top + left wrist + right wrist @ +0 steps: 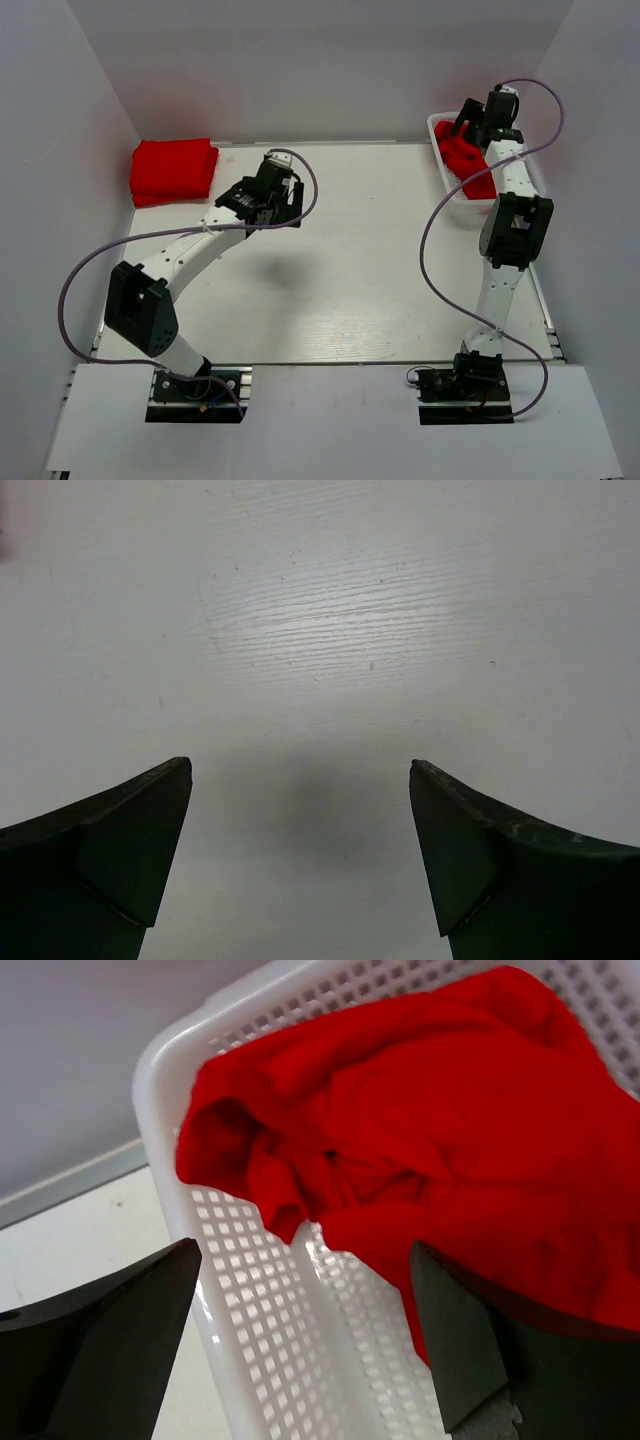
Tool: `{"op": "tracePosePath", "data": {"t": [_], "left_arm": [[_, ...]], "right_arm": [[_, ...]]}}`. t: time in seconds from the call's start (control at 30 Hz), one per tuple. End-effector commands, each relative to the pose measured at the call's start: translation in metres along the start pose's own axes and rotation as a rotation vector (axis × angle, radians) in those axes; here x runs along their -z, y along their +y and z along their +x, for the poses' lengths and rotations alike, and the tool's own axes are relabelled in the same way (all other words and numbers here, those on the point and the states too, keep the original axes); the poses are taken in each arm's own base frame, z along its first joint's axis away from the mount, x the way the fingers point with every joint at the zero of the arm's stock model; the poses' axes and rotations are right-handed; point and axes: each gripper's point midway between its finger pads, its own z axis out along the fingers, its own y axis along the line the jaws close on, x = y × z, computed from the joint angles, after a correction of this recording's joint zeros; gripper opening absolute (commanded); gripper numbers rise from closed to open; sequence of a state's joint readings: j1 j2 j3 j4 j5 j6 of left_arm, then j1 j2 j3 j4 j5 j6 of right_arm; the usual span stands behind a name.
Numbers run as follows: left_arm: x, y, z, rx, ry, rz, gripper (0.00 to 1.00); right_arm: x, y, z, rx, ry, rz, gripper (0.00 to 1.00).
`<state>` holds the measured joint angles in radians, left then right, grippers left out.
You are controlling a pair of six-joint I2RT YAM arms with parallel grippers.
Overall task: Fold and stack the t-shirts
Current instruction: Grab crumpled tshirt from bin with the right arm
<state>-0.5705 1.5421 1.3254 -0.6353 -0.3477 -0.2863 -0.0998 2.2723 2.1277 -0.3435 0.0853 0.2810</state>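
Folded red t-shirts (173,170) lie stacked at the table's far left corner. Crumpled red t-shirts (470,165) fill a white mesh basket (441,128) at the far right; they also show in the right wrist view (420,1140). My left gripper (288,212) is open and empty over bare table, to the right of the stack; its wrist view (300,780) shows only the white tabletop between the fingers. My right gripper (462,127) is open above the basket, straddling the basket's left wall (300,1360), with the crumpled shirts just beyond its fingers.
White walls enclose the table on the left, back and right. The basket stands against the right wall. A purple cable loops from each arm.
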Motion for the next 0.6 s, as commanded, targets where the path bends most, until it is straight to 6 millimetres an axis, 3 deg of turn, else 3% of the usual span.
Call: {"op": "tracePosePath", "data": {"t": [0.0,0.07,0.1,0.13,0.27,0.33,0.5,0.57], "left_arm": [[-0.005,-0.006,-0.014,-0.007,-0.021,0.015,1.00],[-0.014,-0.010,-0.009,-0.015,0.003,0.021,1.00],[-0.017,-0.013,-0.006,-0.018,0.016,0.033,1.00],[-0.024,-0.022,-0.005,-0.018,0.025,0.067,1.00],[-0.029,-0.021,-0.005,-0.022,0.031,0.070,1.00],[-0.028,-0.021,-0.006,-0.022,0.031,0.070,1.00],[-0.029,-0.017,-0.006,-0.025,0.035,0.047,1.00],[-0.030,-0.013,-0.005,-0.022,0.044,0.038,1.00]], "right_arm": [[-0.011,0.038,-0.047,-0.019,-0.174,-0.181,0.90],[-0.017,0.048,-0.055,-0.053,-0.211,-0.248,0.90],[-0.023,0.050,-0.050,-0.054,-0.206,-0.268,0.90],[-0.034,0.056,-0.050,-0.082,-0.231,-0.317,0.84],[-0.053,0.053,-0.046,-0.115,-0.251,-0.314,0.84],[-0.061,0.048,-0.045,-0.153,-0.267,-0.304,0.73],[-0.077,0.045,-0.028,-0.188,-0.235,-0.315,0.70],[-0.080,0.046,-0.023,-0.184,-0.225,-0.320,0.60]]}}
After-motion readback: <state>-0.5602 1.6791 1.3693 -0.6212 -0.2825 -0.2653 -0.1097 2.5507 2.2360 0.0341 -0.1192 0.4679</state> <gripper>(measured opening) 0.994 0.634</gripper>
